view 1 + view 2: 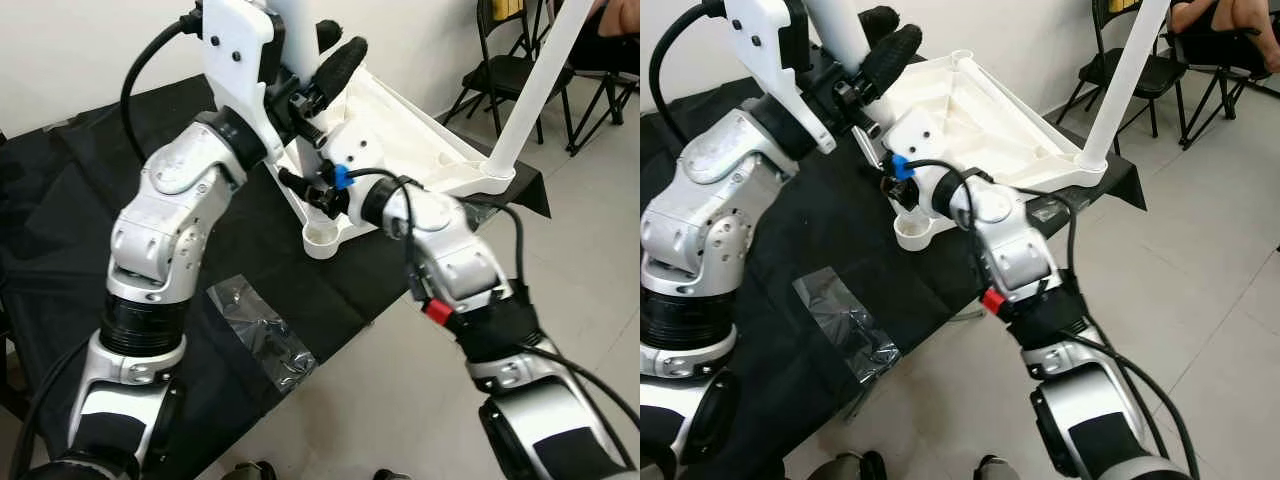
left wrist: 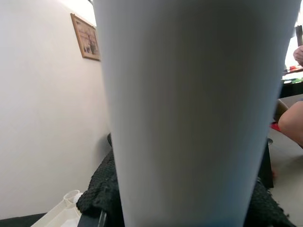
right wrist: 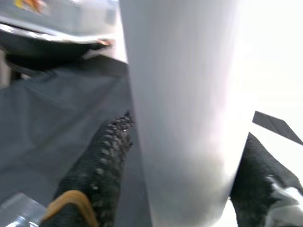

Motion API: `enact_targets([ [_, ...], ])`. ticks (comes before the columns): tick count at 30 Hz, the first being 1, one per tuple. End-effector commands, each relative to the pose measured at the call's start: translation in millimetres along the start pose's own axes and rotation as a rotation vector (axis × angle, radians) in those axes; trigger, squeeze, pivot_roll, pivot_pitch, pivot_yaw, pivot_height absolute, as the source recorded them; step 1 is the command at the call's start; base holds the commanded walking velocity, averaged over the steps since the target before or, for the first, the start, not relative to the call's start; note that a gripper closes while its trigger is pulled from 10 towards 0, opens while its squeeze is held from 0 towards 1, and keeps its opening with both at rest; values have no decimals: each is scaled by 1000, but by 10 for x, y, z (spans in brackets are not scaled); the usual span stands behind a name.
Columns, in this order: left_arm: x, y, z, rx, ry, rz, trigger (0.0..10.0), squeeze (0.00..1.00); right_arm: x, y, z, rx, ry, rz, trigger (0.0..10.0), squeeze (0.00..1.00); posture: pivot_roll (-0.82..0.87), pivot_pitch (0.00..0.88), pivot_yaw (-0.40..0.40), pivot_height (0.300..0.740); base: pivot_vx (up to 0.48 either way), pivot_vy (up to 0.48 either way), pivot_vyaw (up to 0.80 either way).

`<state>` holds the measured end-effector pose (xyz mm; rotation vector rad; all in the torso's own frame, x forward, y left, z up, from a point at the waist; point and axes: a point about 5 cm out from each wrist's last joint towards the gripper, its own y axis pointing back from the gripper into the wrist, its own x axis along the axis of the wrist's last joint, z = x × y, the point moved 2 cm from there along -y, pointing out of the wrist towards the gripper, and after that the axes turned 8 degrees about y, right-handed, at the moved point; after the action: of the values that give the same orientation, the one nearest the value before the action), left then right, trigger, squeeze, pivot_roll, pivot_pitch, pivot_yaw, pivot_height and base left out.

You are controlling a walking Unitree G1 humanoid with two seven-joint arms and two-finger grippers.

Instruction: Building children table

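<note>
I see the white plastic tabletop (image 1: 970, 110) lying upside down on a table draped in black cloth (image 1: 80, 190), with one white table leg (image 1: 535, 90) already standing upright in its near right corner socket. My left gripper (image 1: 318, 62) is raised over the near left part of the tabletop, its fingers (image 2: 94, 198) clamped around a second white leg (image 2: 189, 113) that blocks nearly everything ahead of the left wrist camera. My right gripper (image 3: 180, 179) reaches in low at the tabletop's near edge; through its wrist camera the black mesh-covered fingers (image 3: 102, 156) sit on either side of a white tube (image 3: 184, 104), touching it on both sides, so I take it as gripped. An empty round corner socket (image 1: 322, 240) sits at the near corner just below the right wrist. A crumpled clear plastic bag (image 1: 262, 332) lies on the cloth near the table's front edge, between my two arms. Black folding chairs (image 1: 505, 70) stand on the pale tiled floor (image 1: 590, 250) behind, and a person's arm (image 2: 291, 125) shows at the edge of the left wrist view beyond the leg.
</note>
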<state>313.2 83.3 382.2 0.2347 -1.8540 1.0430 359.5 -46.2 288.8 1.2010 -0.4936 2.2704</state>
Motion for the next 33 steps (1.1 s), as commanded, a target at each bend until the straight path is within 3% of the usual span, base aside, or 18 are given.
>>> enact_targets([
  [1,101,-23,107,-107,-1,23,0,0,179,34,-71,145,9,109,10000,1000,5,112,12,740,0,0,0],
  [2,101,-23,107,-107,-1,23,0,0,179,34,-71,145,9,109,10000,1000,5,112,12,740,0,0,0],
  [4,120,-34,244,-270,13,2,0,0,257,168,9,284,54,158,10000,1000,4,109,11,740,0,0,0],
  [5,125,-40,307,-345,22,-12,0,0,243,217,45,343,107,138,10000,498,5,106,9,740,0,0,0],
  [7,126,-44,339,-382,27,-20,0,0,217,237,67,370,142,113,10000,498,5,106,9,740,0,0,0],
  [8,141,-49,393,-431,41,-27,0,0,195,250,86,396,176,91,10000,0,6,105,8,740,0,0,0],
  [13,196,-58,494,-505,74,-21,0,0,159,266,111,435,216,61,10000,0,9,104,6,740,0,0,0],
  [18,244,-73,659,-594,94,-24,0,0,69,275,28,522,214,23,10000,0,9,106,8,740,0,0,0],
  [23,227,-82,732,-625,100,-31,0,0,42,261,16,552,212,19,10000,0,7,105,8,740,0,0,0],
  [26,245,-65,685,-632,99,-29,0,0,21,250,-14,574,206,27,9961,0,8,106,8,740,0,0,0],
  [27,256,-61,665,-628,102,-26,0,0,14,250,-32,584,201,34,2275,0,8,106,8,740,0,0,0],
  [28,264,-61,652,-624,106,-22,0,0,1,251,-49,592,194,36,0,0,9,106,11,740,0,0,0],
  [33,273,-57,638,-616,123,-13,0,0,-40,251,-83,604,182,34,0,0,8,105,14,740,0,0,0],
])
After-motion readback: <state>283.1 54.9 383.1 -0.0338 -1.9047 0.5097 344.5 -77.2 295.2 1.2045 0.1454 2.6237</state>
